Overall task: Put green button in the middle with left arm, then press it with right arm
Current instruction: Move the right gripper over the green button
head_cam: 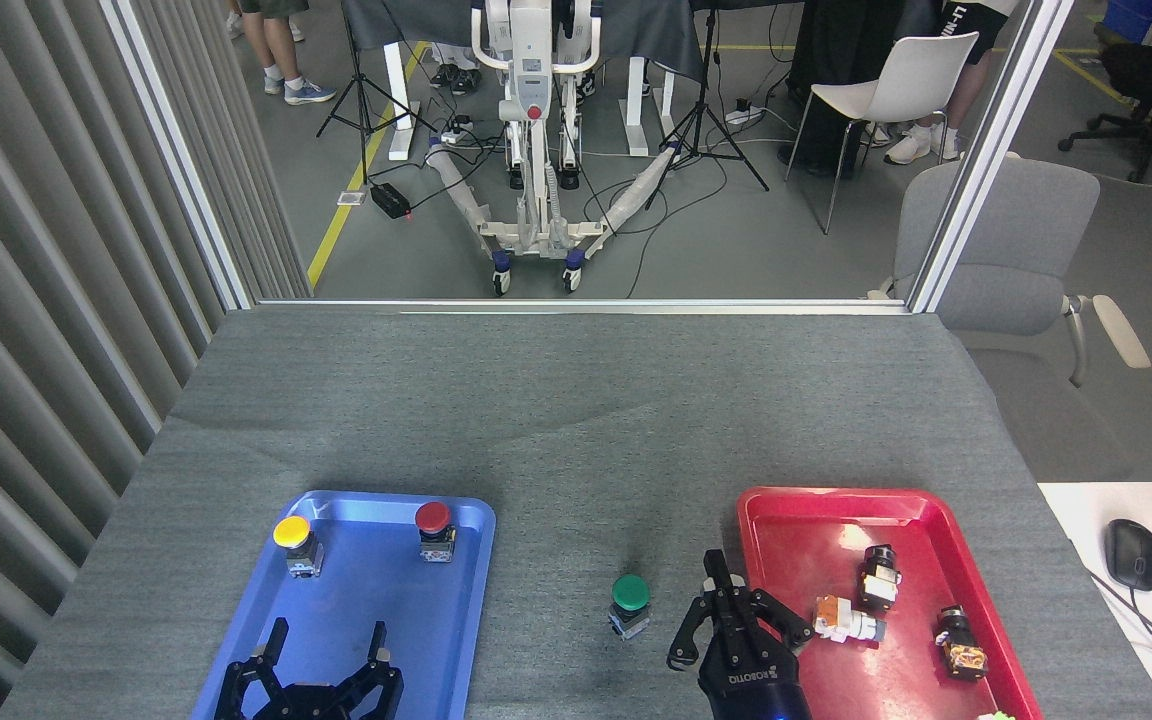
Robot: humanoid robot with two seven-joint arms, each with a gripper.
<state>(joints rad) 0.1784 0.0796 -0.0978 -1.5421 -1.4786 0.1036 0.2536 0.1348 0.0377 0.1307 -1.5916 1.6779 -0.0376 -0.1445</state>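
Your right gripper [726, 600], marked ROBOTIQ, seems pressed together at three o'clock of the green button [630, 596] on grey cloth [576, 420]; left gripper [321, 650] spread.

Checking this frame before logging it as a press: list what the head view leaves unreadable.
- Contact with the green button: the right claw sits beside it; height above the cloth unreadable.
- Left claw: its body is cut off by the bottom edge.
- Parts in the red tray: markings too small to read.
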